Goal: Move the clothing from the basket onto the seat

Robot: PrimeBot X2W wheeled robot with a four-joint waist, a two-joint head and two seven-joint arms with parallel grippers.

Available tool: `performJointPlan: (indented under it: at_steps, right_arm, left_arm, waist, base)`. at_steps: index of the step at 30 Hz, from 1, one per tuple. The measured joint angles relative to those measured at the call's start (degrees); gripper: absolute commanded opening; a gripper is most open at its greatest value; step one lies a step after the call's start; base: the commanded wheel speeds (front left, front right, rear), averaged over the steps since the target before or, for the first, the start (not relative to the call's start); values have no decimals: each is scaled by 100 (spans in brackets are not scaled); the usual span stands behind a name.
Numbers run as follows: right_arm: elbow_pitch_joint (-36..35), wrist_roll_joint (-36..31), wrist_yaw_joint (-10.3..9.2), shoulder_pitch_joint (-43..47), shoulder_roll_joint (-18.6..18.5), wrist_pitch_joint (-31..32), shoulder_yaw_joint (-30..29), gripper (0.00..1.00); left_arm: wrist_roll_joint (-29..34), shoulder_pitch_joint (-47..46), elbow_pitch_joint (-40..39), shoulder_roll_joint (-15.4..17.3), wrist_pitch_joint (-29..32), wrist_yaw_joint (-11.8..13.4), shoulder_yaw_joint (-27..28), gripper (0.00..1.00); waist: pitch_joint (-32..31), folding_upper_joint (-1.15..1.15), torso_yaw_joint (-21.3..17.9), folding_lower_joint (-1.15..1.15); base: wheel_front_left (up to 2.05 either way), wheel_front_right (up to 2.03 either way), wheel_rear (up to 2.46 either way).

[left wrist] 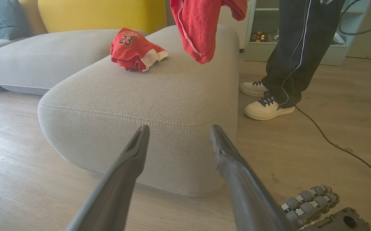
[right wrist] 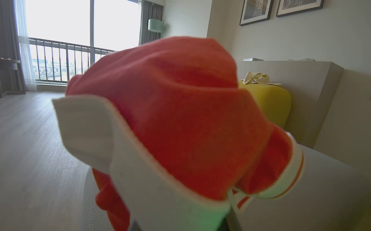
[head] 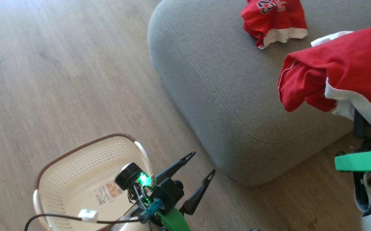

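Note:
The cream basket stands on the floor at lower left, with just a label sticker inside. My left gripper hangs open beside it, nothing between its fingers, pointing at the grey seat. One red garment printed "23" lies crumpled on the seat. A second red garment with white trim drapes over my right gripper above the seat's right end, whose dark fingers rise into it, shut on the cloth. The left wrist view shows the seat, the lying garment and the hanging one.
A person's legs and pale shoes stand on the wooden floor just right of the seat, and a dark cable trails across the floor there. A yellow sofa back and another grey cushion lie behind.

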Motion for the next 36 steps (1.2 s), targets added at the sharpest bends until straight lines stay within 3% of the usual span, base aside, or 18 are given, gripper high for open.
performJointPlan:
  at_steps: [24, 36]
  right_arm:
    - [-99, -8, 0, 162, 176, 0, -344, 0]
    - [138, -7, 0, -1491, -18, 0, -488, 0]
  left_arm:
    - [-8, -154, 76, 8, 0, -107, -223, 100]
    - [159, -676, -24, 557, 0, -108, -179, 100]
  waist:
    - [312, 0, -195, 0]
    - [1342, 0, -205, 1]
  base:
    - [0, 0, 0]
    - [0, 0, 0]
